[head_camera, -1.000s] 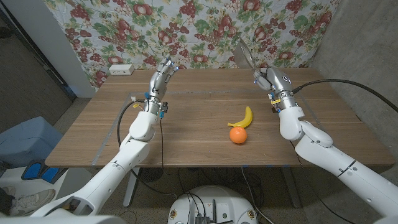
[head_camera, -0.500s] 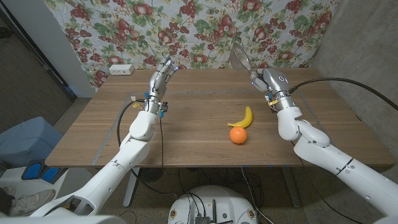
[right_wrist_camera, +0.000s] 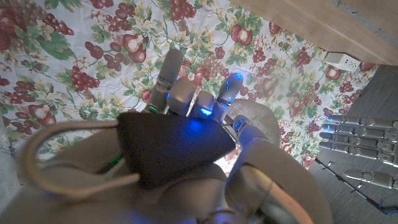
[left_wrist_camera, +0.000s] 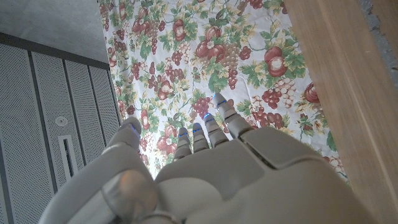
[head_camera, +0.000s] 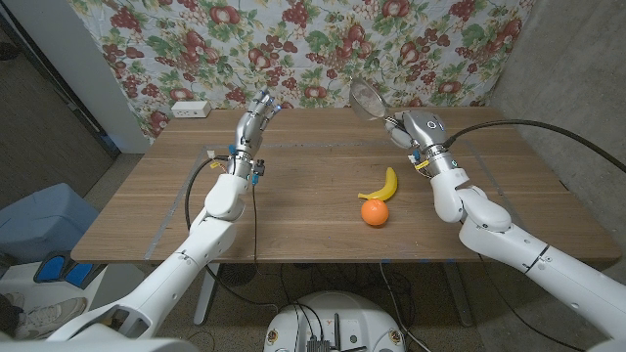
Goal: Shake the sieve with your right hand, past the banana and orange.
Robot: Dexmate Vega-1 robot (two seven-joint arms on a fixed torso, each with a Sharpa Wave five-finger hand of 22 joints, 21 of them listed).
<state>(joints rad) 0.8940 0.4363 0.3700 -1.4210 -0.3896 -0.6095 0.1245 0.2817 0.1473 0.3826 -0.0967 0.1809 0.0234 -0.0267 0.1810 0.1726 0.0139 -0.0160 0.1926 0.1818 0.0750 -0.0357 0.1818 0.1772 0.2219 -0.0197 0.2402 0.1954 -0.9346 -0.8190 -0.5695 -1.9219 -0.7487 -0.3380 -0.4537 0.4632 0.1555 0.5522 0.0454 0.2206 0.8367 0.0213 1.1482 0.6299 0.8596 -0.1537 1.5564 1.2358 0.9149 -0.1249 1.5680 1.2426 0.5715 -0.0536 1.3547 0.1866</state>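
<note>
The sieve (head_camera: pixel 367 96) is the thing to follow, but from the near side of the bench (head_camera: pixel 293 205) the orange (head_camera: pixel 374 212) comes first, with the banana (head_camera: pixel 383 185) touching it just behind. Both lie where they lay a second ago. Further back, the right hand (head_camera: pixel 411 127) grips the sieve by its handle and holds it in the air above the far part of the bench, beyond the fruit. Over the last second the mesh bowl has swung toward the robot's left and dipped lower against the flowered cloth (head_camera: pixel 313 49), and the wrist has rolled with it. I judge this to be one stroke of the shake, so the task looks to be under way, with this swing likely to go on. In the right wrist view the fingers (right_wrist_camera: pixel 174 87) curl inward, and the sieve's mesh bowl can be made out behind them. Across the bench, the left hand (head_camera: pixel 256 112) stays raised with fingers straight and apart, holding nothing.
</note>
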